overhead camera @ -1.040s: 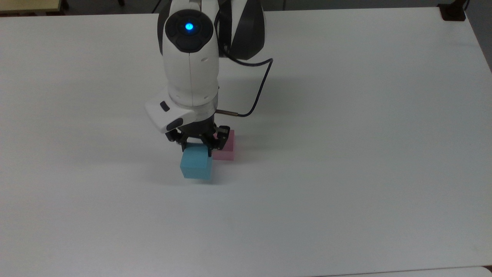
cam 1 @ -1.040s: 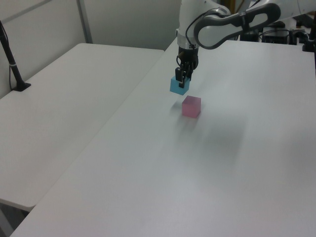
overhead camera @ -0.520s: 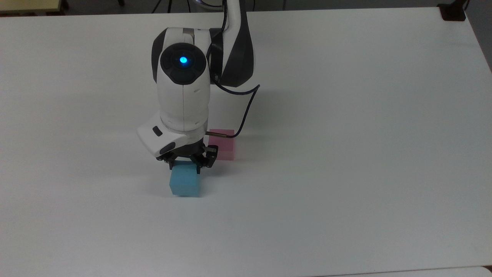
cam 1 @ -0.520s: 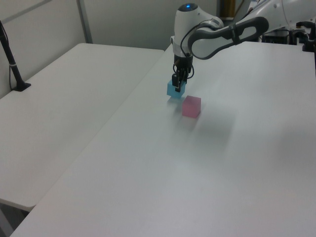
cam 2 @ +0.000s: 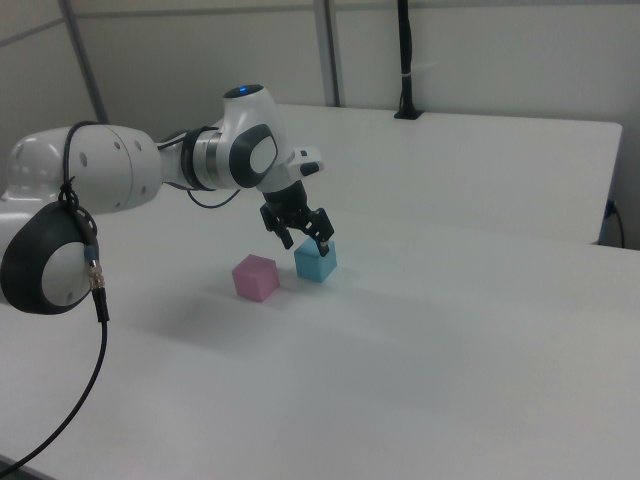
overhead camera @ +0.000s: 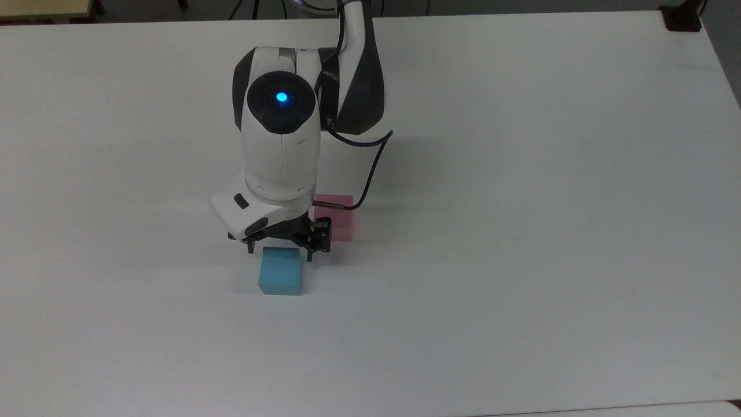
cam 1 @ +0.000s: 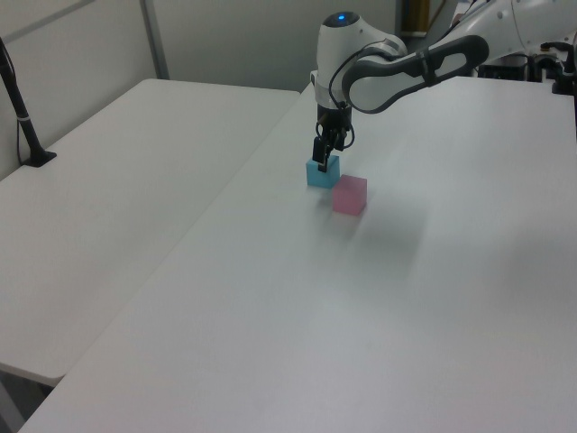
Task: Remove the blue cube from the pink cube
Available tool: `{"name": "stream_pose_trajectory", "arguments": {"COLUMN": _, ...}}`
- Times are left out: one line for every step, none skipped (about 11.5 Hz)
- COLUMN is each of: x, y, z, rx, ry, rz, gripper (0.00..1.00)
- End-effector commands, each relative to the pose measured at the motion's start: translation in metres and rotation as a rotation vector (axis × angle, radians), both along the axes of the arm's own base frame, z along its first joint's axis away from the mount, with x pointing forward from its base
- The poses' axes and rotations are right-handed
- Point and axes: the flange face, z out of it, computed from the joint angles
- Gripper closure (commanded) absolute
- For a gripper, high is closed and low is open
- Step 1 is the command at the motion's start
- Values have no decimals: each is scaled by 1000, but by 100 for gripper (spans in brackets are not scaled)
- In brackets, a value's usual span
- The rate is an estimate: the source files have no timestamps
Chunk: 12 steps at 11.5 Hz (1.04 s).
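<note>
The small light blue matte cube rests flat on the white table, off the small pale pink matte cube, which also sits directly on the table surface. In the top view the blue cube lies toward the top view's lower left of the pink one, near it but with a clear gap; the right view confirms the two stand side by side without touching, pink on the right view's left, blue on the right view's right. The white arm's black two-finger gripper is positioned just above the blue cube, its fingers spread wider than the cube and gripping nothing. In the right view the fingertips sit at about the level of the cube's top edge; whether any contact remains cannot be determined. The left view shows the gripper directly over the blue cube, with the pink cube just beside it toward the left view's lower right. A black cable loops from the wrist.
</note>
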Motion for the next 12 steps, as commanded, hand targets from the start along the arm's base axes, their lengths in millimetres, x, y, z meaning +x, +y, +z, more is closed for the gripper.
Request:
{"name": "stream_pose_trajectory", "arguments": {"x": -8, "y": -17, "z": 60, "rx": -1, "ry": -30, "rz": -25, "gripper": 0}}
{"name": "stream_pose_trajectory", "arguments": {"x": -18, "y": -25, "z": 86, "rx": 9, "ry": -14, "rz": -49, "gripper": 0}}
{"name": "stream_pose_trajectory", "arguments": {"x": -28, "y": -31, "z": 113, "rx": 31, "ry": -15, "rz": -71, "gripper": 0}}
{"name": "stream_pose_trajectory", "arguments": {"x": -40, "y": -32, "z": 141, "rx": 37, "ry": -15, "rz": -78, "gripper": 0}}
{"name": "stream_pose_trajectory", "arguments": {"x": -60, "y": -32, "z": 162, "rx": 33, "ry": -5, "rz": -81, "gripper": 0}}
{"name": "stream_pose_trajectory", "arguments": {"x": -84, "y": -32, "z": 182, "rx": 30, "ry": -2, "rz": -76, "gripper": 0}}
{"name": "stream_pose_trajectory", "arguments": {"x": -109, "y": -33, "z": 201, "rx": 31, "ry": 4, "rz": -77, "gripper": 0}}
{"name": "stream_pose_trajectory", "arguments": {"x": -132, "y": -36, "z": 224, "rx": 35, "ry": 19, "rz": -93, "gripper": 0}}
{"name": "stream_pose_trajectory", "arguments": {"x": -151, "y": -38, "z": 240, "rx": 52, "ry": 52, "rz": -102, "gripper": 0}}
{"name": "stream_pose_trajectory", "arguments": {"x": -168, "y": -41, "z": 251, "rx": 88, "ry": 86, "rz": -64, "gripper": 0}}
{"name": "stream_pose_trajectory", "arguments": {"x": -184, "y": -42, "z": 253, "rx": 99, "ry": 114, "rz": 6, "gripper": 0}}
{"name": "stream_pose_trajectory", "arguments": {"x": -197, "y": -43, "z": 256, "rx": 99, "ry": 114, "rz": 39, "gripper": 0}}
